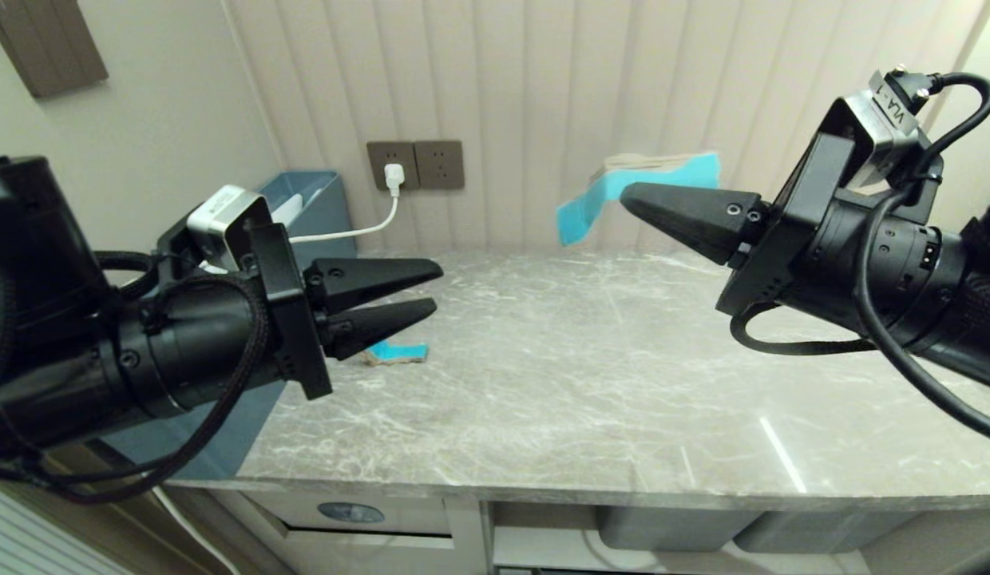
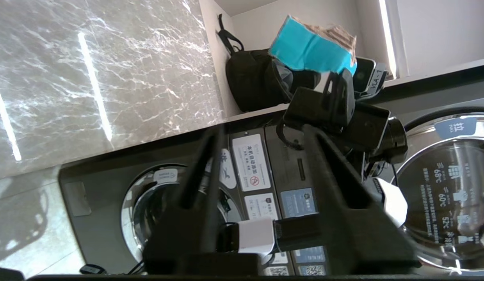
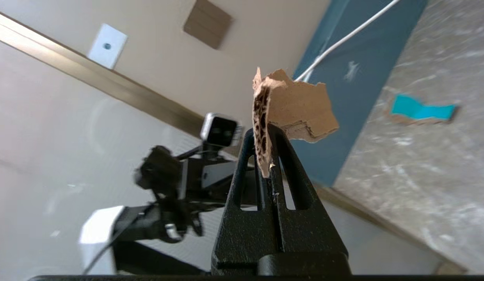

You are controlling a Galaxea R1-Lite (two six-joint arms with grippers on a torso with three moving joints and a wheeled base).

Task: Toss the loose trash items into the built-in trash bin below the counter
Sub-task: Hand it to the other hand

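Head view: torn turquoise cardboard scrap, brown-edged.

The right arm's camera mount carries a label reading "VLA-1" in the head view's upper right. In the left wrist view's right half, a washer door shows "68°C", "60°C" and "52°C"; the panel stickers are too small to read.
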